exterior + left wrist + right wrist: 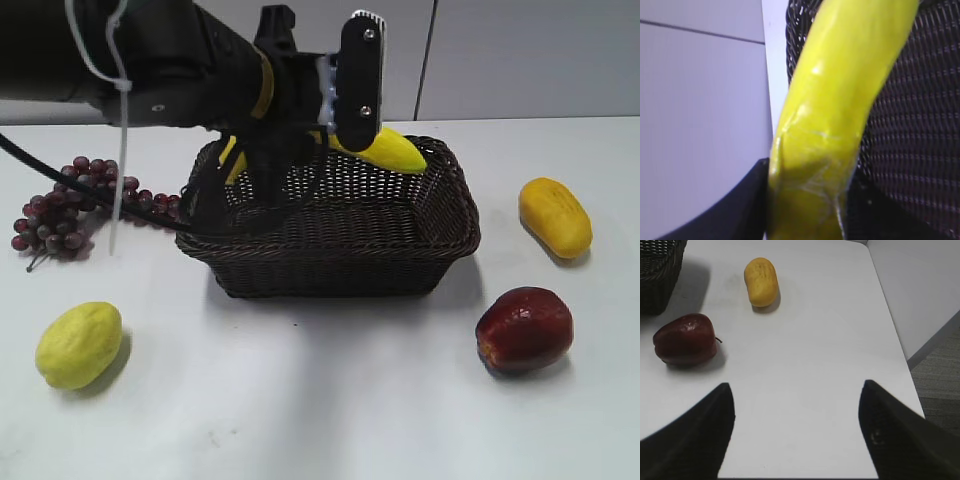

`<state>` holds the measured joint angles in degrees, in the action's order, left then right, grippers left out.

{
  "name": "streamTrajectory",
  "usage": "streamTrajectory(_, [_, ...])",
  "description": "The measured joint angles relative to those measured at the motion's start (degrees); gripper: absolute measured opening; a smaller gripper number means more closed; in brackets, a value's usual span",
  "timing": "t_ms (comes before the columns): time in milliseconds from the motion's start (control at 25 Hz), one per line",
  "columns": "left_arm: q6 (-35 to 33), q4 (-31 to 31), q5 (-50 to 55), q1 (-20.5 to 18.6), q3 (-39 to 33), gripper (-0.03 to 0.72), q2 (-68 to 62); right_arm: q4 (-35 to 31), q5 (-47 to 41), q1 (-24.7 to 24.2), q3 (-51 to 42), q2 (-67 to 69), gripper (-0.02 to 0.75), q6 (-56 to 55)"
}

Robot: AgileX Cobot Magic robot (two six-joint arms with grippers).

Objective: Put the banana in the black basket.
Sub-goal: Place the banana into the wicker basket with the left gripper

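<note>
The bright-yellow banana (392,150) hangs over the back of the black basket (340,262), held in my left gripper (330,125), which is shut on it above the basket's far rim. In the left wrist view the banana (840,100) fills the middle, pinched between the dark jaws (807,200), with the basket's weave (920,130) behind it. My right gripper (796,405) is open and empty above bare table, away from the basket; it does not show in the exterior view.
A yellow-green lemon (79,344) lies front left. Dark grapes (70,205) lie left of the basket. A dark red apple (524,328) and an orange-yellow mango (555,215) lie right of it; both show in the right wrist view (685,338) (761,281). The table edge (900,345) runs on the right.
</note>
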<state>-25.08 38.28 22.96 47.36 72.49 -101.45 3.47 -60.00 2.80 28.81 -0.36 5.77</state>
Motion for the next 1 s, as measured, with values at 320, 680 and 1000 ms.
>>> streamTrajectory(320, [-0.3, 5.6, -8.4, -4.8, 0.2, 0.309, -8.4, 0.0, 0.0, 0.0, 0.0, 0.0, 0.589, 0.0])
streamTrajectory(680, [-0.4, 0.6, -16.3, -7.1, 0.2, 0.323, -9.4, 0.0, 0.0, 0.0, 0.0, 0.0, 0.589, 0.0])
streamTrajectory(1000, [-0.4, -1.1, -16.0, -7.2, 0.2, 0.648, -8.8, 0.0, 0.0, 0.0, 0.0, 0.0, 0.589, 0.0])
